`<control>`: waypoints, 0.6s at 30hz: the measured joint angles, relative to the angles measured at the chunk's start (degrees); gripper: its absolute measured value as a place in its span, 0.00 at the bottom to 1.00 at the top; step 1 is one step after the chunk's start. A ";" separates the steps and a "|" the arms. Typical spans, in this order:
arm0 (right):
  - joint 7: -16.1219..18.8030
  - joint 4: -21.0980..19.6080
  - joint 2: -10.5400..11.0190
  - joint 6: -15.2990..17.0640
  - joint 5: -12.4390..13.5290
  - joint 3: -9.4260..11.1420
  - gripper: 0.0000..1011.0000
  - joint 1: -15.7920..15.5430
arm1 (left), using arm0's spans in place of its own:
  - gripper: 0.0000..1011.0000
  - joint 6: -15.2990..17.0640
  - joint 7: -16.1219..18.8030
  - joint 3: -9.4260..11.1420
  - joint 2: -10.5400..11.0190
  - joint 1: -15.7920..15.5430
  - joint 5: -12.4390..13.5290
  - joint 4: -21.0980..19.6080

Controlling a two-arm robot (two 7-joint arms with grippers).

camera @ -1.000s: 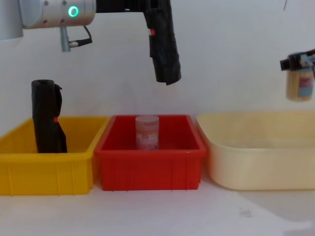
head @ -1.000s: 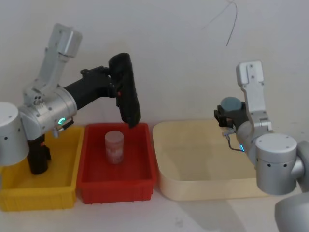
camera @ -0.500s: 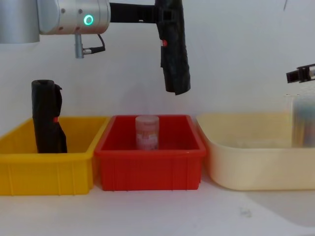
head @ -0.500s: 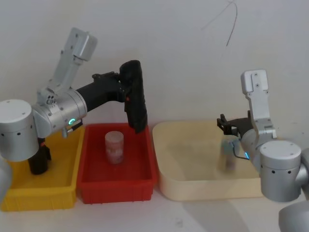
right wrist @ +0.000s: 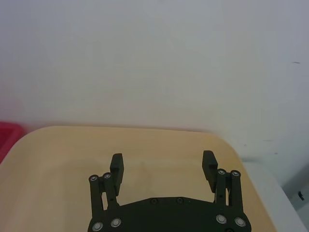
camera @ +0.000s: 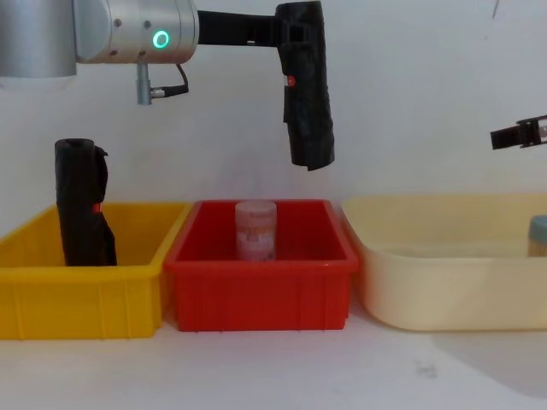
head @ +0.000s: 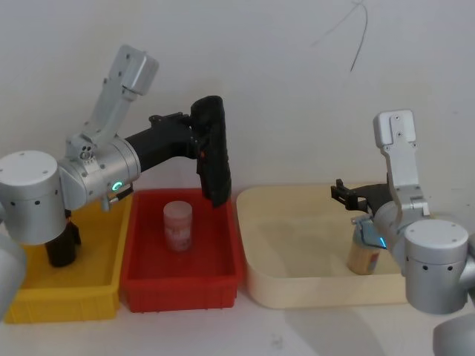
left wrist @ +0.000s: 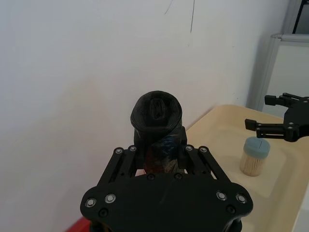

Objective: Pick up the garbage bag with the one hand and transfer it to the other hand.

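Yellow bin (camera: 85, 299): lower left of the chest view; second rolled bag (camera: 81, 205) upright inside, untouched.
Red bin (camera: 256, 295): lower centre; pink jar (camera: 255, 229) upright inside.
Cream tray (camera: 444, 299): lower right; blue-lidded jar (head: 365, 252) standing near its right end.
Right gripper (right wrist: 162, 164): fingers apart, nothing between them; hovering over the cream tray at the right edge of the chest view, well apart from the bag.
Left gripper (head: 194, 139): upper centre of the head view; fingers clamped on the upper part of the bag.
Garbage bag (camera: 308, 94): hanging near upright at top centre of the chest view, lower end above the red bin's far right side, clear of the pink jar.
Done: pick-up, judging by the bag held clear of all bins.
Left: bringing bag and right gripper together, closing the right on it, releasing the left; handover not yet begun.
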 joint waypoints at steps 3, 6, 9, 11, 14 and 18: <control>0.99 -0.55 0.16 -0.18 0.30 -0.05 0.99 -0.28 | 0.34 -0.02 -0.03 0.07 -0.03 -0.05 0.01 0.15; 2.31 -1.30 0.43 -0.51 0.78 -0.18 0.99 -0.67 | 0.34 -0.03 -0.09 0.15 -0.06 -0.18 0.03 0.31; 3.72 -2.17 0.76 -0.83 1.31 -0.36 0.99 -1.14 | 0.34 -0.03 -0.11 0.19 -0.07 -0.22 0.05 0.42; 4.62 -2.59 0.93 -1.02 1.63 -0.48 0.99 -1.40 | 0.34 -0.03 -0.12 0.21 -0.08 -0.24 0.05 0.45; 6.25 -3.44 1.34 -1.37 2.22 -0.72 0.99 -1.88 | 0.34 -0.03 -0.15 0.25 -0.10 -0.28 0.06 0.53; 9.24 -4.74 1.98 -2.02 3.30 -1.08 0.99 -2.61 | 0.34 -0.03 -0.17 0.27 -0.11 -0.32 0.05 0.61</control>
